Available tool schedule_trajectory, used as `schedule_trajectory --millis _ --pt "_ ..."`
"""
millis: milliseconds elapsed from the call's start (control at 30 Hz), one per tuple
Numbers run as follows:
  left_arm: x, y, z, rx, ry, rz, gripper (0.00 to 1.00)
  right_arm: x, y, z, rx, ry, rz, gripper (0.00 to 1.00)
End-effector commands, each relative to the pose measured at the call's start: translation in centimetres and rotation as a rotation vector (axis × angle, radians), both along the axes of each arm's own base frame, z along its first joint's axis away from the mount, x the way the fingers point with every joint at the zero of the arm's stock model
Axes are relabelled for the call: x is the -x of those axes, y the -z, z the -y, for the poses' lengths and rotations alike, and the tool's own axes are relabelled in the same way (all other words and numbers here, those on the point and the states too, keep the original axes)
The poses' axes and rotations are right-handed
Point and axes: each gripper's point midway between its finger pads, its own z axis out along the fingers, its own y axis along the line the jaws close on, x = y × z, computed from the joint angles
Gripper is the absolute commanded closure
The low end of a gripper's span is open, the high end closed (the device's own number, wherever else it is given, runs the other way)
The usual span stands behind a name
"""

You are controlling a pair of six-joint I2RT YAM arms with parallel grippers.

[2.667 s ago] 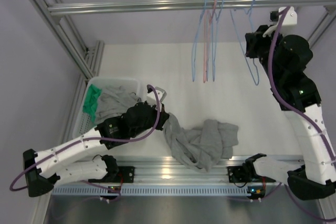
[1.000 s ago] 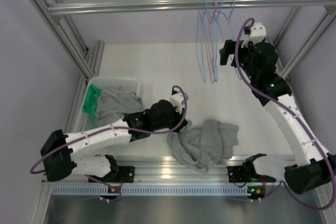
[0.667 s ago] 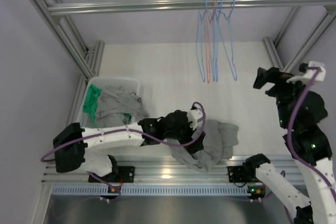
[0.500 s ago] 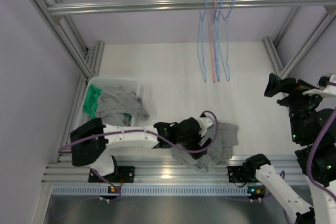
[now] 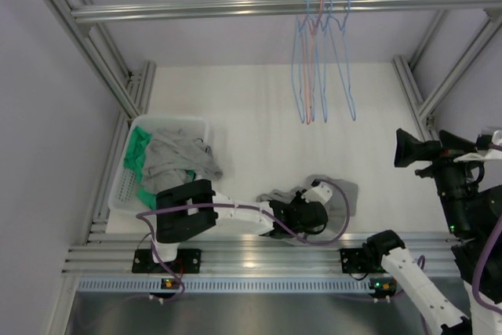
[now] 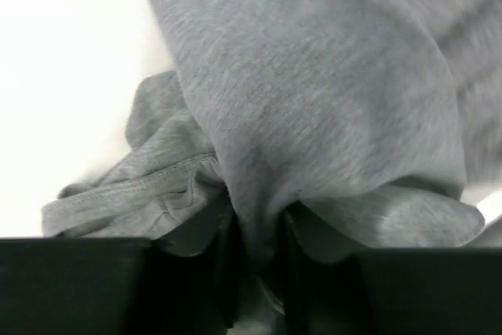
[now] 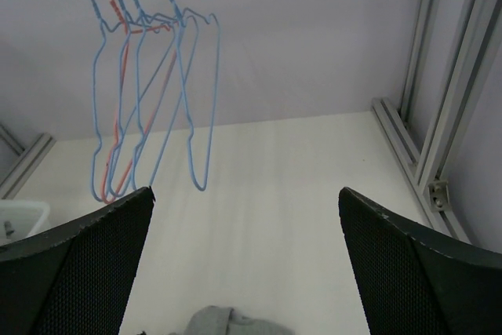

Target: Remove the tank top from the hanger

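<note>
The grey tank top point(image 5: 339, 192) lies crumpled on the white table near the front edge, off any hanger. My left gripper point(image 5: 304, 216) lies low over its left part. In the left wrist view the gripper point(image 6: 257, 250) is shut on a fold of the tank top's fabric point(image 6: 314, 107), which bulges out above the dark fingers point(image 6: 223, 272). Several bare wire hangers point(image 5: 321, 60), blue and one red, dangle from the rail point(image 5: 196, 10). My right gripper point(image 5: 403, 148) hovers open and empty at the right, facing the hangers point(image 7: 149, 92); the tank top's edge point(image 7: 227, 322) shows below it.
A white bin point(image 5: 135, 125) holding grey and green clothes point(image 5: 176, 158) stands at the left. Aluminium frame posts point(image 5: 439, 76) run along the table's right side and the rail spans the back. The slotted front beam point(image 5: 235, 253) lies just in front of the left arm.
My left arm has swept right along the front edge, opened wide, then closed on the tank top, which has bunched up. My right arm has pulled back from the hangers to the right.
</note>
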Motion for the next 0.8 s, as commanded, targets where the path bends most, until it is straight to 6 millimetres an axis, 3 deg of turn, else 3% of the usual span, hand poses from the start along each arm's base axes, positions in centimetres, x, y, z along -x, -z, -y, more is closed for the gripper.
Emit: schedule_trajectory --millis 0,33,67,167,233,267,300,367,400,500,633,700,767 --pt "-1.3 5.3 -6.2 -0.241 -0.146 0.038 0.77 2.0 -1.7 -0.3 -0.002 -0.058 0.059 0.01" --pt "-1.5 5.5 -7.0 -0.267 -0.173 0.044 0.83 2.7 -2.1 -0.3 -0.008 -0.067 0.08 0.0" --pt "-1.6 5.7 -7.4 -0.279 -0.185 0.042 1.0 2.9 -2.3 -0.3 -0.01 -0.072 0.088 0.01" --pt "-2.4 5.0 -9.2 -0.287 -0.252 0.048 1.0 3.8 -3.1 -0.1 -0.019 -0.078 0.119 0.01" --pt "-3.3 2.3 -9.9 -0.217 -0.328 0.062 1.0 4.2 -3.4 0.0 -0.021 -0.083 0.134 0.0" --pt "-4.2 1.4 -11.8 -0.231 -0.376 0.09 1.0 4.3 -3.5 0.0 -0.022 -0.086 0.138 0.0" --pt "-4.8 -1.6 -11.9 -0.151 -0.412 0.115 1.0 4.4 -3.6 0.0 -0.019 -0.087 0.142 0.01" --pt "-6.2 -4.8 -13.4 -0.086 -0.484 0.159 1.0 4.6 -3.6 0.0 -0.022 -0.089 0.146 0.0" --pt "-6.6 -7.8 -13.8 0.001 -0.512 0.177 1.0 4.7 -3.7 0.0 -0.021 -0.088 0.149 0.01" --pt "-8.4 -12.3 -17.1 0.09 -0.635 0.206 1.0 4.9 -3.9 0.2 -0.024 -0.085 0.158 0.01" --pt "-10.4 -15.0 -21.6 0.124 -0.769 0.21 1.0 5.3 -4.2 0.3 -0.02 -0.088 0.172 0.01" --pt "-10.9 -15.1 -23.3 0.122 -0.804 0.174 1.0 5.5 -4.4 0.4 -0.022 -0.088 0.179 0.01" --pt "-12.1 -14.6 -26.2 0.097 -0.893 0.159 1.0 5.8 -4.6 0.5 -0.024 -0.087 0.188 0.01"
